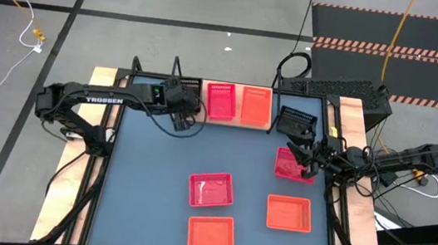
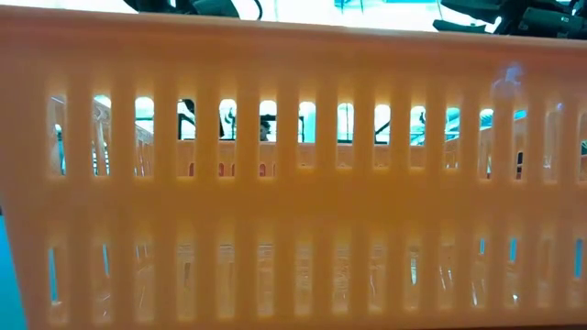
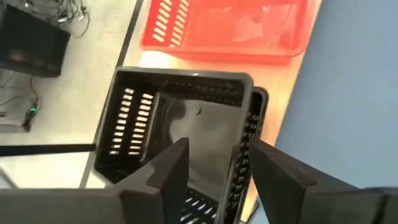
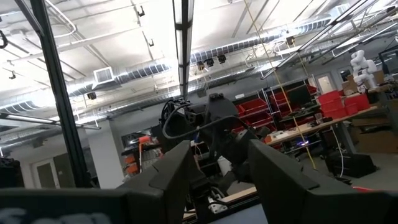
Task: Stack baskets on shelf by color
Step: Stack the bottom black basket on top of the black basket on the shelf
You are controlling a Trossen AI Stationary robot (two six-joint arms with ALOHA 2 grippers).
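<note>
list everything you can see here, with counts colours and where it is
table: 1, blue-grey, under everything
shelf: 1, light wood, table's far edge
black baskets: 3, two stacked at shelf's left end, one off its right end
pink baskets: 3, one mid-shelf, one mid-table, one by the right arm
orange baskets: 3, one on shelf beside the pink, two on the table's near part
left gripper: open, over the stacked black baskets
right gripper: open, empty, at the table's right side
</note>
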